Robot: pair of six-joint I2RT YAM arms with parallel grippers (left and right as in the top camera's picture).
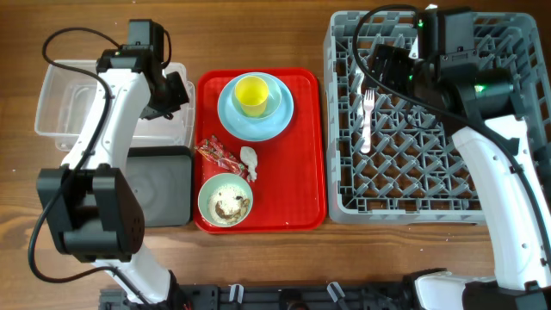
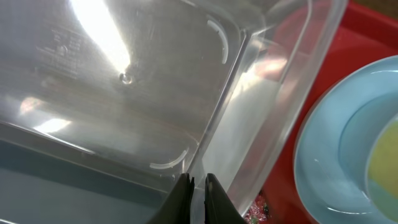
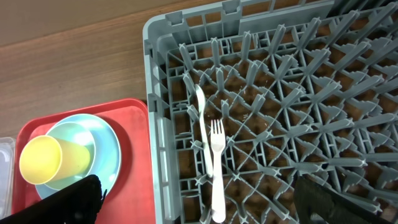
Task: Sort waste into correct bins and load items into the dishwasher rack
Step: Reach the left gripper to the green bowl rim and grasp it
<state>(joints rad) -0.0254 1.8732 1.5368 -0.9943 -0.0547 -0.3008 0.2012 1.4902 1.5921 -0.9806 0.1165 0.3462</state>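
My left gripper is shut above the right side of the clear tub, beside the red tray. My right gripper hangs open above the grey dishwasher rack, holding nothing. A white fork and knife lie in the rack. On the tray a yellow cup sits in a small light blue bowl on the blue plate. A red wrapper, a white tissue and a green bowl of rice scraps lie nearer the front.
The black tray sits just in front of the clear tub, against the red tray's left edge. The rack fills the right side of the table. Bare wood shows at the far left and along the front edge.
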